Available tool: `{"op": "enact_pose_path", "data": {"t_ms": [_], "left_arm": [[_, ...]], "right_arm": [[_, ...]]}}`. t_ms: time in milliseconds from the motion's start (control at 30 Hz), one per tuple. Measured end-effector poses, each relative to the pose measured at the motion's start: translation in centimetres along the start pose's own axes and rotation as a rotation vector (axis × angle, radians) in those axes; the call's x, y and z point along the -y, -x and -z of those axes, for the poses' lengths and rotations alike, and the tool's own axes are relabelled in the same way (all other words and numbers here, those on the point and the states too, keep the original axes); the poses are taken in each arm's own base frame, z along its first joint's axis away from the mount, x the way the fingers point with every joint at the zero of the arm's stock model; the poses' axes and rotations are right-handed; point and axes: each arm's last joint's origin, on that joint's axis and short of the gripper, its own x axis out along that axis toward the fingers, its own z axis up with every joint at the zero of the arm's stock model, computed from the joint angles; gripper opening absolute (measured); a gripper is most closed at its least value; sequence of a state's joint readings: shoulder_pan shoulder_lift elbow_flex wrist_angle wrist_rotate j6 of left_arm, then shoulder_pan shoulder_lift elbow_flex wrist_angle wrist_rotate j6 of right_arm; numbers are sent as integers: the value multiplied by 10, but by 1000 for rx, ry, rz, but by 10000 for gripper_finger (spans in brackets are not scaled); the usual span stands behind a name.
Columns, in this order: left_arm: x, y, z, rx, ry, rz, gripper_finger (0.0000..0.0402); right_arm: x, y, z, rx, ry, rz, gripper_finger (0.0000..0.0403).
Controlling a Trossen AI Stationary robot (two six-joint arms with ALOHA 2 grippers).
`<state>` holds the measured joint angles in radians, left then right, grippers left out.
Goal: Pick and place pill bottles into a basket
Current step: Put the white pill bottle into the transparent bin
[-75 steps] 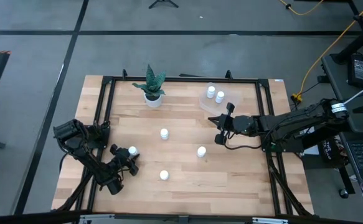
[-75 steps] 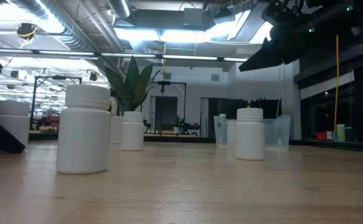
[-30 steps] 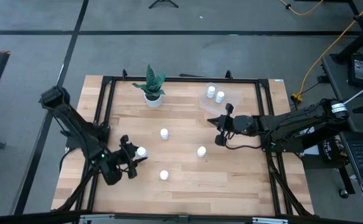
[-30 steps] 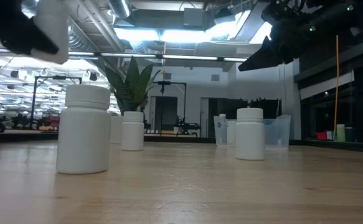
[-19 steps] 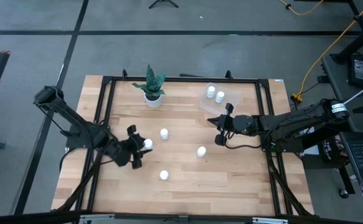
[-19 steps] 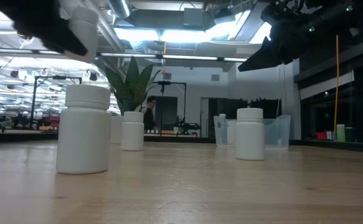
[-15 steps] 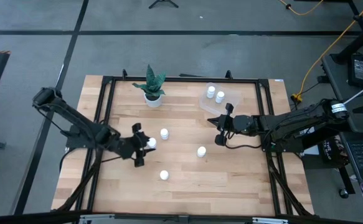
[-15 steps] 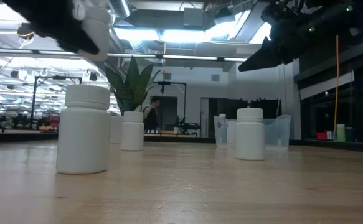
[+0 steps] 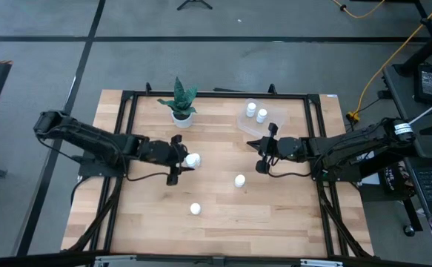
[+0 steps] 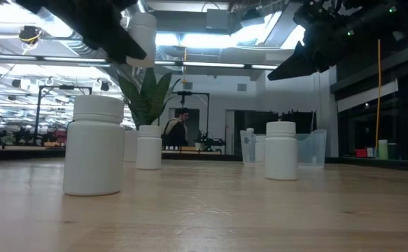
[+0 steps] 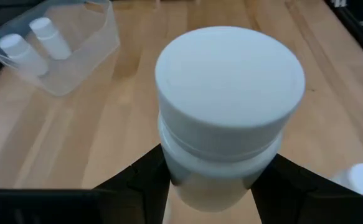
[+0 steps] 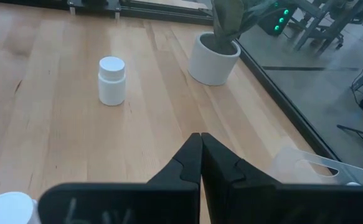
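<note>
My left gripper [image 9: 185, 160] is shut on a white pill bottle [image 9: 193, 160], high above the table's middle; the bottle also shows in the low view [image 10: 142, 38]. It covers the spot where another bottle [image 12: 111, 81] stands on its base. Two more bottles [image 9: 239, 180] [image 9: 195, 209] stand nearer the front. The clear basket [image 9: 254, 120] sits at the far right with two bottles [image 9: 251, 109] [image 9: 262, 115] in it. My right gripper [image 9: 263, 153] is shut and empty, hovering just in front of the basket. My left gripper pinches the bottle's body just below the cap [image 11: 187, 180] between its two fingers [image 11: 141, 183], one on each side. The arm comes from the table's left. The bottle is lifted clear of the table, and its cap [image 11: 230, 78] faces the wrist camera.
A white pot with a green plant [image 9: 181, 104] stands at the far edge, left of the basket. A black frame [image 9: 124, 104] runs around the table top. In the low view a person [image 10: 174, 129] stands far back in the room.
My left gripper has carried the held bottle toward the table's right and far side, in the direction of the basket, lifting it high above the table. It now hangs over the middle standing bottle.
</note>
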<state>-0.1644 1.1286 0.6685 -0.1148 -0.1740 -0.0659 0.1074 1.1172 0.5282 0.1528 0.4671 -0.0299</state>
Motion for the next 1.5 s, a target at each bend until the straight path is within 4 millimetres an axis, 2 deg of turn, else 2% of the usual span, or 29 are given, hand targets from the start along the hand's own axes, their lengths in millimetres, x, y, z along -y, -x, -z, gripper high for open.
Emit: {"op": "enact_pose_path", "data": {"t_ms": [267,400,633,833,1033,1167,1300,1500], "left_arm": [[-18,-3,-2,7,-53,-6,177],[-27,-3,-4,21,-68,-52,177],[-42,-11,-4,31,-68,-82,177],[-48,-32,0,16,-56,-90,177],[-53,-52,3,48,-86,-14,177],[-62,-56,2,45,-70,-22,177],[-67,-56,-9,45,-65,-33,177],[-67,-55,-20,50,-82,-14,177]], "right_arm": [[0,0,-1,8,6,0,7],[-1,0,-5,57,78,-49,8],[-2,1,-13,129,40,-71,17],[-2,1,-14,137,-39,-75,66],[-2,2,-20,196,-87,-100,124],[-5,-3,-20,209,-109,-134,158],[-11,-14,-21,174,-97,-149,189],[-17,-37,-43,168,-14,-134,224]]}}
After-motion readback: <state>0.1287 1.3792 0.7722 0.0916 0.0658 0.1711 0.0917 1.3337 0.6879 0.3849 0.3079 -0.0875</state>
